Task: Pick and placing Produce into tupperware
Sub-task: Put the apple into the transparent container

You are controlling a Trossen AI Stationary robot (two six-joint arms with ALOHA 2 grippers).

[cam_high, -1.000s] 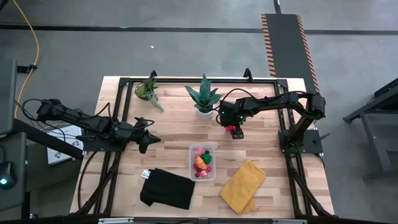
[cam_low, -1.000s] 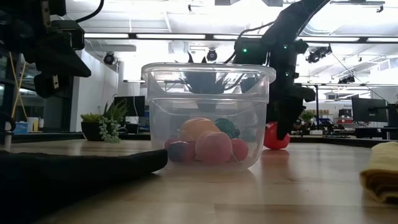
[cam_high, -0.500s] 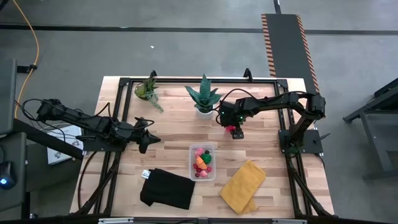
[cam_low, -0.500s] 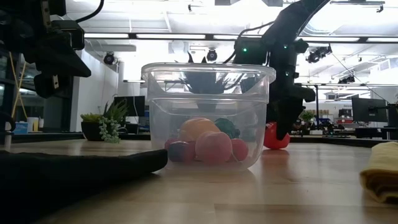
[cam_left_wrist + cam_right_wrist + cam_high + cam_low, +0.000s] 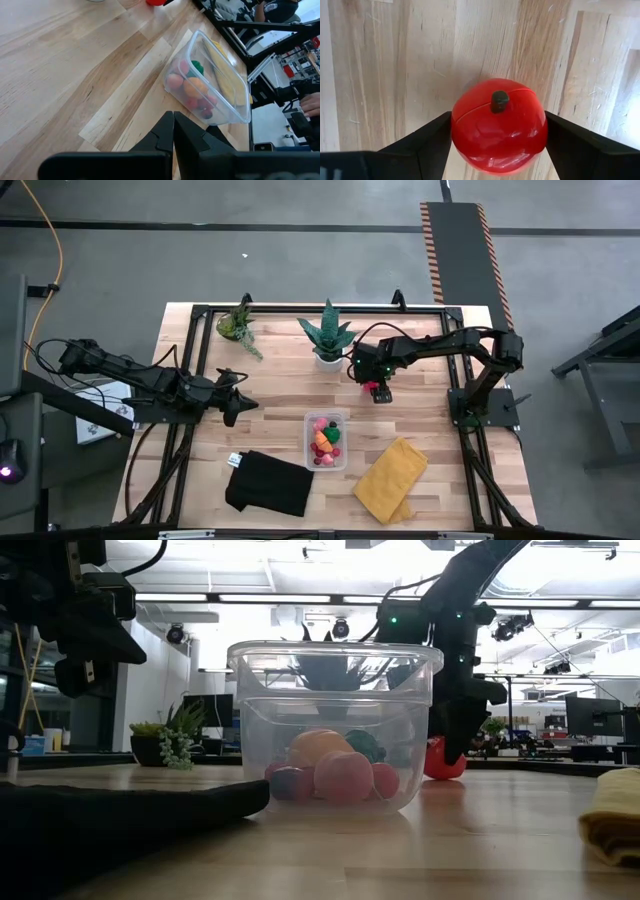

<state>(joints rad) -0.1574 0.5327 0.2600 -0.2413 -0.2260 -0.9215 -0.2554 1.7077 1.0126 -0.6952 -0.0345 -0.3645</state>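
A red toy fruit with a dark stem sits on the wooden table, in front of the middle potted plant. My right gripper points down over it, shut on it. The clear tupperware stands nearer the front edge on the table and holds several small pieces of produce in orange, pink, red and green. My left gripper hovers shut over the table's left part, well away from the tupperware. My right gripper pinches the red fruit between its two fingers, one on each of two opposite sides. The fingers come from above, pointing down. The fruit stands upright with its stem up; whether it rests on the table or is just clear, I cannot tell.
Two potted green plants stand along the far edge. A yellow cloth lies at the front right, a black cloth at the front left. Bare wood lies between the red fruit and the tupperware.
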